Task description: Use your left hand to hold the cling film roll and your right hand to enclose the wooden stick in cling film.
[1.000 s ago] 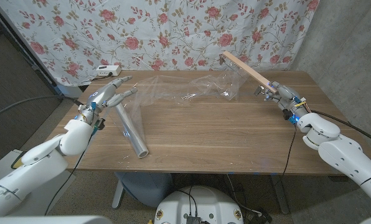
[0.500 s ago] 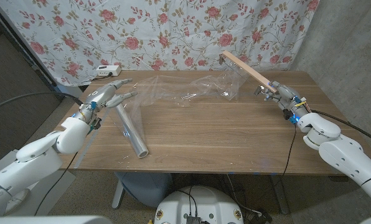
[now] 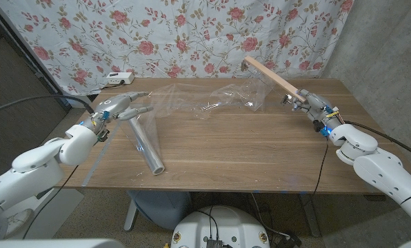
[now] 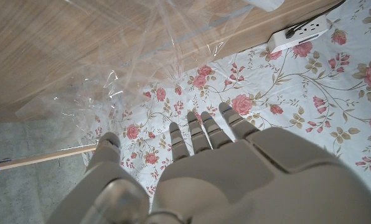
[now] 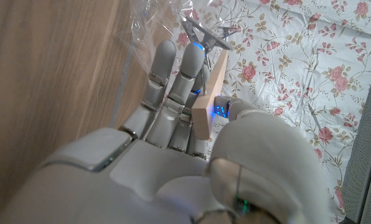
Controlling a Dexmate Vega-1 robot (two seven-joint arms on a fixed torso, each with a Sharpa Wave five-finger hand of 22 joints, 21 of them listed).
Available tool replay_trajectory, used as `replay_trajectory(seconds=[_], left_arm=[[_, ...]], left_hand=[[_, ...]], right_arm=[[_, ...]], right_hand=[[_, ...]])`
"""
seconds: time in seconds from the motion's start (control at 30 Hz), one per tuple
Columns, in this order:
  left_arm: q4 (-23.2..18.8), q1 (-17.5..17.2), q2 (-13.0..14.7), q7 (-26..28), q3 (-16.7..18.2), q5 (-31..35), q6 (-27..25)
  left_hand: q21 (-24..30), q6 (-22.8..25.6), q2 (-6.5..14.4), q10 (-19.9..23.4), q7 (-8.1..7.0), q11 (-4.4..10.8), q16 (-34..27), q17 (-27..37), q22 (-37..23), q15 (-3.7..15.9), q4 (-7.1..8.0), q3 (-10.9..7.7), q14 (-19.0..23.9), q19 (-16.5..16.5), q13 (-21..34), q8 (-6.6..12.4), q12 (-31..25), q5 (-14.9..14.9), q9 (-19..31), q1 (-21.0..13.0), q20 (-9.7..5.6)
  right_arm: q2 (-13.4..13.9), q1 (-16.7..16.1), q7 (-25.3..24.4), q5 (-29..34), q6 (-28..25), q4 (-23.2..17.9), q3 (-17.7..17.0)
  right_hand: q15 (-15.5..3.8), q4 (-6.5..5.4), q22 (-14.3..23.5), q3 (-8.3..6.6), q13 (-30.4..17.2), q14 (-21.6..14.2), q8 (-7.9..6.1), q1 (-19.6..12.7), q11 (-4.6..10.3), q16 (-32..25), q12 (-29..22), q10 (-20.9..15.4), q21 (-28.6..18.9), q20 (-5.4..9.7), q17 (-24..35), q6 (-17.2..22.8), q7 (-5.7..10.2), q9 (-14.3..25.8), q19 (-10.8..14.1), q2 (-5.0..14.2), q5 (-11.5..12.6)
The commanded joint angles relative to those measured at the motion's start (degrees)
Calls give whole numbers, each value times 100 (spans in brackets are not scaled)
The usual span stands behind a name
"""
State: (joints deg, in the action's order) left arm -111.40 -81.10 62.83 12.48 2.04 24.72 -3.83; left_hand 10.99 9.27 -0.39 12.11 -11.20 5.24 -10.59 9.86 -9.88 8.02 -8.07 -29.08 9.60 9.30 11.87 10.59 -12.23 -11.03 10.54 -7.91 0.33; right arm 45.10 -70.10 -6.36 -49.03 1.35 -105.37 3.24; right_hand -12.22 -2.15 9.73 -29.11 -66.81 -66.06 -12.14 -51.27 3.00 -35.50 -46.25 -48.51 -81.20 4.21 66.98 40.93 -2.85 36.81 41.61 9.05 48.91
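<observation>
While the right hand (image 3: 310,105) grips the stick (image 3: 272,75) with film (image 3: 212,98) draped over it, the left hand (image 3: 117,107) hovers, fingers (image 3: 138,110) apart, above the roll (image 3: 145,143) lying on the surface (image 3: 247,145).

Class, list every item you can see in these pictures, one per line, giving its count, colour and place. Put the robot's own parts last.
Cling film roll: one, clear and shiny, lying on the table's left part, near the left robot hand.
Cling film sheet: one, transparent, crinkled, stretched from the roll across the table's far side to the stick.
Wooden stick: one, light wood, raised over the table's far right, far end inside the film.
Power strip: one, white, far left by the curtain.
Table: one, brown wood.
Curtain: one, white with red roses, behind the table.
Left robot hand: one, grey, at the roll's far end.
Right robot hand: one, grey, gripping the stick.
</observation>
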Motion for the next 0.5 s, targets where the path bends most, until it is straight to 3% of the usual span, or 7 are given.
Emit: replay_trajectory(seconds=[0.03, 0.07, 0.1, 0.17, 0.5], left_arm=[[5, 195, 285, -227, -168, 83, -167], [-5, 218, 304, -332, -151, -26, -158], [-100, 224, 508, -478, -213, 227, -353], [3, 248, 528, -365, -248, 246, -228], [62, 324, 808, -496, -302, 251, -120]], left_hand=[[-21, -624, -19, -218, -17, -10, 35, 22, -6, -43, -66, -16, -162, -72, 33, -104, 56, -37, 19, -136, -33], [-16, -787, 35, -298, -35, 1, 35, 24, -8, -47, -55, -43, -194, -76, 37, -108, 72, -43, 20, -162, -31], [-21, -1000, 106, -402, -59, -16, 46, 26, -10, -54, -40, -75, -273, -111, 40, -112, 91, -44, 21, -187, -30], [-28, -1123, 158, -487, -49, -32, 52, 27, -11, -76, -29, -98, -336, -149, 44, -99, 105, -39, 22, -202, -37], [-31, -1229, 125, -582, -37, -19, 57, 24, -9, -102, -73, -100, -439, -194, 47, -66, 104, -27, 19, -255, -41]], right_arm=[[-22, -113, -14, 121, 174, -6, -10], [5, -120, -22, 141, 159, -31, -15], [22, -122, -19, 138, 138, -42, -20], [34, -115, -26, 115, 94, -46, -27], [39, -63, -36, 121, 59, -15, -32]], right_hand=[[-45, 914, 20, -1673, -179, -4, -39, 15, 414, 6, -50, -434, -36, 328, 5, 659, 618, 12, 16, 72, 36], [-45, 914, 20, -1674, -153, -8, -41, 15, 416, 0, -43, -462, -37, 327, 14, 658, 625, 16, 18, 73, 37], [-45, 914, 20, -1674, -175, 4, -44, 15, 418, 12, -55, -459, -36, 326, 2, 662, 622, 18, 14, 73, 37], [-45, 914, 19, -1674, -164, -13, -40, 16, 433, -3, -49, -461, -37, 325, 15, 661, 636, 13, 19, 73, 37], [-47, 914, 18, -1677, -187, -14, -33, 21, 410, -4, -52, -437, -39, 323, 20, 662, 621, -4, 24, 72, 40]])
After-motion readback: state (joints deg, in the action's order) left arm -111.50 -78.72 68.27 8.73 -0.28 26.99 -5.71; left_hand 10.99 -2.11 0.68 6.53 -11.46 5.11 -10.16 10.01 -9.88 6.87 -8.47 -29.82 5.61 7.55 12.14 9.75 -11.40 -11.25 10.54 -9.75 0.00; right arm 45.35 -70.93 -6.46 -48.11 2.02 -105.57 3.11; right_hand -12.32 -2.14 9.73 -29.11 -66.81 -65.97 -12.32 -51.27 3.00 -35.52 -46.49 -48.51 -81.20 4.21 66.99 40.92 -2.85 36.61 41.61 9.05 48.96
